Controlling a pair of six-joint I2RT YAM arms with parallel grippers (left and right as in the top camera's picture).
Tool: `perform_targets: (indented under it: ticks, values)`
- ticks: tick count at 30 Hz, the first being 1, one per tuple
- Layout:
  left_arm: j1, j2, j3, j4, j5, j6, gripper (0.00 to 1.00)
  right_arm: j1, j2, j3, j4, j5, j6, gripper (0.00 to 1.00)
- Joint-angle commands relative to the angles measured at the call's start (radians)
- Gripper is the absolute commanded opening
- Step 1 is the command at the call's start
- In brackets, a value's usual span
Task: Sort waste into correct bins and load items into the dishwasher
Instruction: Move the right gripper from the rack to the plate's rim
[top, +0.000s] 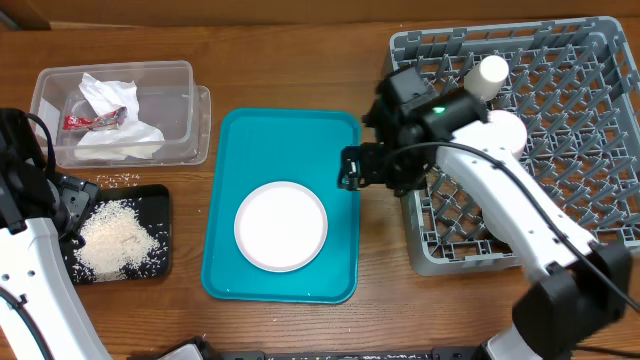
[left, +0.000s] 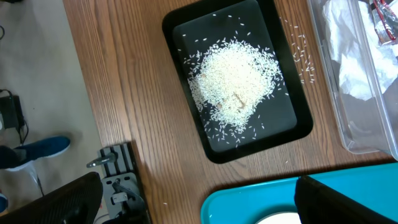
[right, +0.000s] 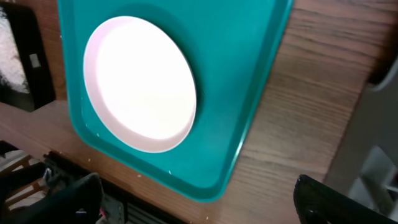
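Rice sits in a loose heap in the black tray, right under my left wrist cam. A few stray grains are on the table between that tray and the clear tub. The tub's got crumpled napkins in it, plus the red packet lying right against them. From overhead the packet is toward the tub's left end. My left gripper hovers by the black tray, jaws spread wide with nothing between them.

Over on the other side, my right gripper hangs above the right edge of the teal tray, between that tray and the rack. Jaws are wide there too, and not holding a thing. The plate lies flat and right side up on the teal tray, toward its near half. On my right wrist cam it's a big pale disc just ahead of my fingers.

As for the rack, the cup is in it near the back-left corner. There's a pale dish just beside the cup, also in the rack. My own arm covers part of that one, so I honestly can't tell which dish it is.
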Motion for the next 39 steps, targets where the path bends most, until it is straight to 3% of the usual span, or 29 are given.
perform_targets:
  ticks: [1, 7, 13, 16, 23, 31, 39]
  values:
    - [0.005, 0.001, 0.008, -0.002, -0.013, -0.017, 1.00, 0.034, 0.053, 0.013, 0.023, 0.009, 0.018, 1.00]
    - [0.005, 0.001, 0.008, -0.002, -0.013, -0.016, 1.00, 0.134, 0.123, 0.011, 0.089, 0.063, 0.029, 0.81]
    - [0.005, 0.001, 0.008, -0.002, -0.013, -0.016, 1.00, 0.201, 0.171, -0.004, 0.153, 0.262, 0.197, 0.75]
    - [0.005, 0.001, 0.008, -0.002, -0.013, -0.016, 1.00, 0.213, 0.198, -0.019, 0.183, 0.259, 0.219, 0.73]
    - [0.005, 0.001, 0.008, -0.002, -0.013, -0.017, 1.00, 0.213, 0.287, -0.019, 0.201, 0.252, 0.248, 0.57]
    - [0.005, 0.001, 0.008, -0.002, -0.013, -0.017, 1.00, 0.217, 0.352, -0.019, 0.219, 0.224, 0.277, 0.52]
    - [0.005, 0.001, 0.008, -0.002, -0.013, -0.016, 1.00, 0.220, 0.356, -0.019, 0.223, 0.217, 0.277, 0.53]
